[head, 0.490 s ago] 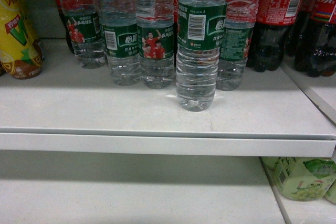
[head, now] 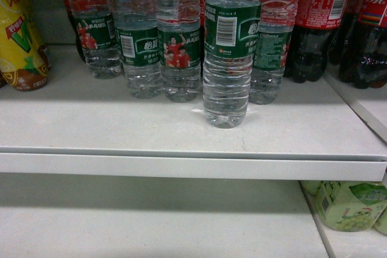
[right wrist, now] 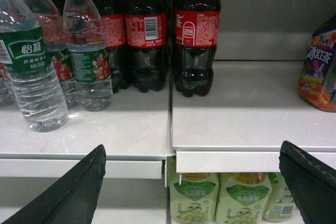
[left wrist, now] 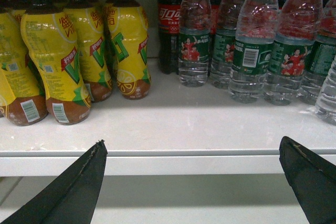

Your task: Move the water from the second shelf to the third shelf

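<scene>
The left gripper (left wrist: 191, 182) is spread wide with nothing between its dark fingers (left wrist: 79, 187), hanging in front of the white shelf's (left wrist: 173, 129) front edge, and the right gripper (right wrist: 194, 182) is likewise released and empty before the same edge. On that shelf the water (head: 228, 46) stands upright nearest the front edge, ahead of a row of matching green-labelled bottles (head: 178, 34). Beside that row, yellow drink bottles (left wrist: 58, 51) stand to the left and red-labelled cola bottles (right wrist: 197, 40) to the right, while pale green bottles (right wrist: 218, 198) sit on the shelf below.
</scene>
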`<state>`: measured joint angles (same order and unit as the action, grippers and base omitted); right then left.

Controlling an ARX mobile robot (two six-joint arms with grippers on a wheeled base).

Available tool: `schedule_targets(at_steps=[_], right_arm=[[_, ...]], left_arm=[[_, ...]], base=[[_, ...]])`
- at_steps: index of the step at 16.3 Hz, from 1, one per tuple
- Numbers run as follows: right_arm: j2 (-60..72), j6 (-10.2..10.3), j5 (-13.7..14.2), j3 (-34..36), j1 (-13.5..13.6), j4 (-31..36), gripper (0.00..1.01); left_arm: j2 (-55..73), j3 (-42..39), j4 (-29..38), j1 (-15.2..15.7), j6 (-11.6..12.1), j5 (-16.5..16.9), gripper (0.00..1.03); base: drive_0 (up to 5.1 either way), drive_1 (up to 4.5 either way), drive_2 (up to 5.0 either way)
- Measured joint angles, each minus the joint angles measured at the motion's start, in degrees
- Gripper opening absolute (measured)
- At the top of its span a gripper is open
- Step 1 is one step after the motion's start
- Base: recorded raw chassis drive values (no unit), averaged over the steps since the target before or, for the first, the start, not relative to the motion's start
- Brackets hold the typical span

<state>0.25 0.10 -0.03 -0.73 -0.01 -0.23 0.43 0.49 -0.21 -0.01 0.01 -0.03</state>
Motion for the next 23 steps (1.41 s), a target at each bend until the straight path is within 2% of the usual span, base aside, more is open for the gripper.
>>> schedule_targets(at_steps=[13, 14, 15, 16, 20, 21, 23], right_arm=[[0.0, 0.1, -0.1, 0.0, 0.0, -0.2, 0.98], [3.2, 2.9, -5.6, -2.0, -2.3, -6.0, 0.98], [12.1, 6.4, -10.2, -4.5, -5.1, -3.0, 0.98], [18.5, 7.8, -12.6, -7.7, -6.0, 2.3, 0.98], [28.3, 7.9, -13.3, -14.5, -5.1, 11.1, 0.98], [34.9, 7.8, -12.9, -18.1, -3.4, 15.1, 0.98], [42.9, 7.7, -11.8, -22.0, 0.2, 18.7, 0.98]], left_arm=[[0.0, 0.0, 0.0, 0.0, 0.0, 0.0, 0.98], [0.0, 0.0, 0.0, 0.0, 0.0, 0.0, 0.98], [0.0, 0.0, 0.0, 0.0, 0.0, 0.0, 0.98], [0.0, 0.0, 0.0, 0.0, 0.0, 0.0, 0.98], [0.0, 0.0, 0.0, 0.0, 0.0, 0.0, 0.98], [0.0, 0.0, 0.0, 0.0, 0.0, 0.0, 0.98], [0.0, 0.0, 0.0, 0.0, 0.0, 0.0, 0.98]], base=[[0.0, 0.00, 0.0], [0.0, 0.00, 0.0], [0.0, 0.00, 0.0], [0.0, 0.00, 0.0], [0.0, 0.00, 0.0], [0.0, 0.00, 0.0], [0.0, 0.00, 0.0]])
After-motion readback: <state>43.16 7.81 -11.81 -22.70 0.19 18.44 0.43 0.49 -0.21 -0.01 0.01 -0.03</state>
